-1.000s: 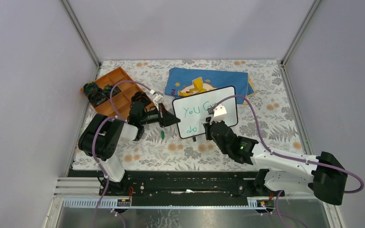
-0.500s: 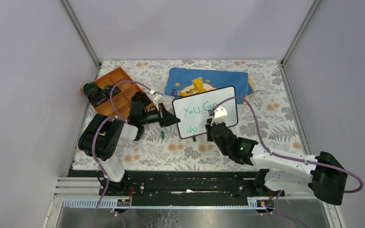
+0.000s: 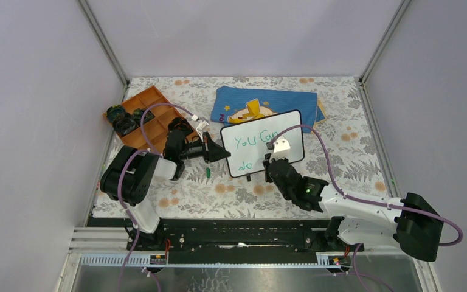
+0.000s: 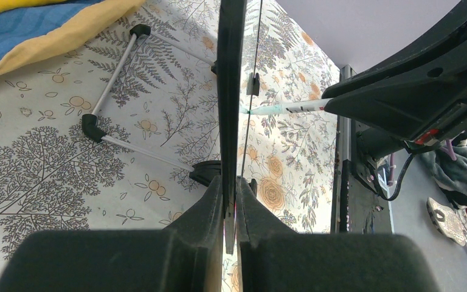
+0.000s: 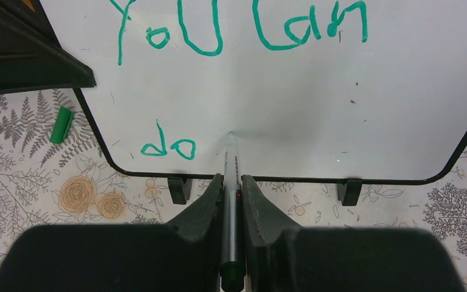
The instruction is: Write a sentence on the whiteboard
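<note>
The whiteboard stands upright mid-table, white with a thin black frame and two black feet. Green writing on it reads "You Can" on the top line and "do" on the lower line. My left gripper is shut on the board's left edge, seen edge-on in the left wrist view. My right gripper is shut on a grey marker. The marker tip touches the board just right of "do". In the top view the right gripper sits at the board's lower right.
A green marker cap lies on the floral cloth left of the board. An orange compartment tray with dark parts stands at the back left. A blue cloth with a yellow figure lies behind the board. The board's wire stand props it from behind.
My right gripper has shifted slightly down along the board's lower part. "Can" on the top line, partly covered before, now shows fully. The left arm has not moved.
</note>
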Robot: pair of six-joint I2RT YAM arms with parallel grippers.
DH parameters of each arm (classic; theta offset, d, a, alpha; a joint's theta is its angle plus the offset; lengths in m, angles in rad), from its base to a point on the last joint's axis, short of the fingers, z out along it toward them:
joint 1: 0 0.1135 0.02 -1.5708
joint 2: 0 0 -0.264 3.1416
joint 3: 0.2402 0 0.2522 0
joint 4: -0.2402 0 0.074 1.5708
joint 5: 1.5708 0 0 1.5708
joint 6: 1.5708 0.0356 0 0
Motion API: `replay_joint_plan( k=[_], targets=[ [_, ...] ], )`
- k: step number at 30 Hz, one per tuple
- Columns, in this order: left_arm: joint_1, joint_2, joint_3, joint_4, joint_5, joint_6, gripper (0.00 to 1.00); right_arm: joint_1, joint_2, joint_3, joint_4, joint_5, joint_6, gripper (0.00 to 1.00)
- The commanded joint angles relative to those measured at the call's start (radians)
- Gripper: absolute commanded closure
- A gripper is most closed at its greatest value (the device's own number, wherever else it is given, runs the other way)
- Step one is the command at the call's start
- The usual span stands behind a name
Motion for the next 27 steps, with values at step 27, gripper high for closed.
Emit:
replay_joint_plan(
  k=[27],
  targets=[
    [-0.034, 0.008, -0.006, -0.12, -0.005, 0.057, 1.0, -0.007, -0.012, -0.052, -0.032, 0.024, 0.062, 1.0]
  ],
)
